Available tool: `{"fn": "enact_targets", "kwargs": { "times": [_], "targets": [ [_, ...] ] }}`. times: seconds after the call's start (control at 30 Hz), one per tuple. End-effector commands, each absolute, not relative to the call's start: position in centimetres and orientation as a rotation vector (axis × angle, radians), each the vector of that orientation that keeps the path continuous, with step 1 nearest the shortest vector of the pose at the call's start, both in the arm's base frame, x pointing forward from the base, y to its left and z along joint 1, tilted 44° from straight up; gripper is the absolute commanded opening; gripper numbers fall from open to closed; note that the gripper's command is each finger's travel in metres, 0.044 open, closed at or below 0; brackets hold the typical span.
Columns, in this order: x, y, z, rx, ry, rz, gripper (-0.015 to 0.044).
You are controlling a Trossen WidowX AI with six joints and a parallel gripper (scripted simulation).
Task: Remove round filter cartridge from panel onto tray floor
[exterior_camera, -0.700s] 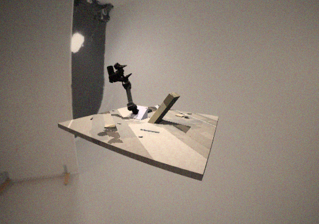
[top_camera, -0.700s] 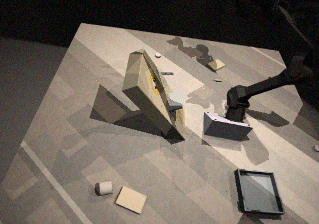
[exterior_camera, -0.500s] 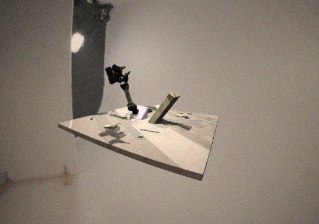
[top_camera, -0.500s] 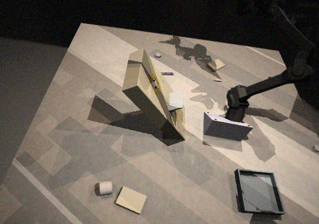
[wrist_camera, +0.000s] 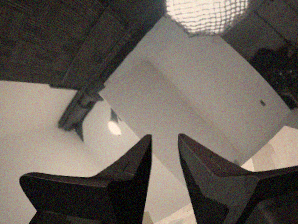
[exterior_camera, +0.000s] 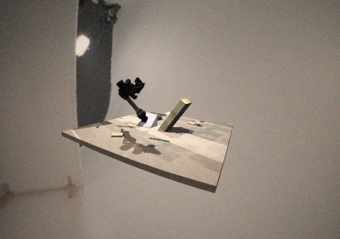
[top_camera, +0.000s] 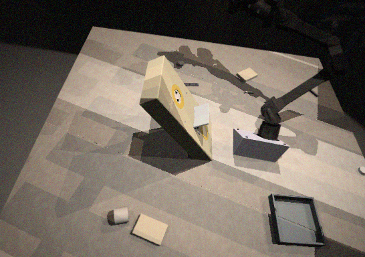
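The service panel [top_camera: 152,83] [exterior_camera: 175,114] is a pale yellow slab that leans on the table. The round cartridge face [top_camera: 177,96], white with dark marks inside a yellow ring, sits in its upper part; its slots are too small to make out. A second yellow ring [top_camera: 204,133] shows lower down, partly behind a white block. The dark-rimmed tray [top_camera: 273,223] stands apart at the lower right, with nothing seen in it. My gripper [wrist_camera: 164,139] is partly open, with a narrow gap and nothing between the fingertips. It is high in the air, away from the panel, touching nothing.
The white block [top_camera: 201,115] juts from the panel's lower face. A grey-violet wedge [top_camera: 257,148] [exterior_camera: 150,121] stands by the arm's base. A white cylinder [top_camera: 120,215] and a cream block [top_camera: 150,229] lie at the lower left; another cream block [top_camera: 247,74] [exterior_camera: 117,134] lies farther back.
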State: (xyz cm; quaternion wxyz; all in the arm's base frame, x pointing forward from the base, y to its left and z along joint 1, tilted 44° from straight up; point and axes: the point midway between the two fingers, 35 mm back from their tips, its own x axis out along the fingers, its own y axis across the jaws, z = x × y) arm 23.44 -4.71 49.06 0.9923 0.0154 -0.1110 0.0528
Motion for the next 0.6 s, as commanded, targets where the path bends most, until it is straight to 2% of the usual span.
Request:
{"fn": "enact_targets", "kwargs": {
  "times": [0.0, 0.3, 0.57],
  "targets": [
    [28.8, -5.7, 44.0, 0.516, -0.059, 0.052, 0.0093],
    [34.7, -3.1, 35.0, 1.093, 0.182, -0.153, 0.0093],
    [36.7, 1.7, 26.4, 1.429, 0.308, -0.462, 0.0093]
  ]
}}
